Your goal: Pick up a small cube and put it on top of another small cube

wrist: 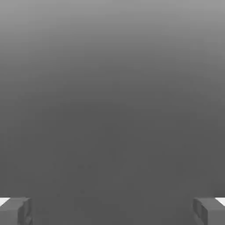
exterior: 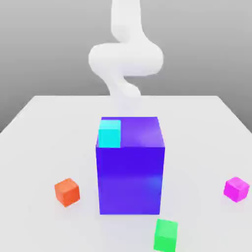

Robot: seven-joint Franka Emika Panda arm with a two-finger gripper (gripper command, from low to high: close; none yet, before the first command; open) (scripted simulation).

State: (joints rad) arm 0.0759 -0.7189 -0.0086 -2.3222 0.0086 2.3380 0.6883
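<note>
Four small cubes show in the exterior view. A cyan cube rests on top of a big blue block, at its near corner on the exterior view's left. On the table lie an orange cube, a magenta cube and a green cube. The white arm rises behind the block, and its hand is out of view above the picture's top edge. In the hand view my gripper is open, its fingertips far apart with nothing between them, and only plain grey lies ahead of it.
The big blue block stands tall in the middle of the white table. The orange cube is on its left, the magenta cube on its right and the green cube near the front edge.
</note>
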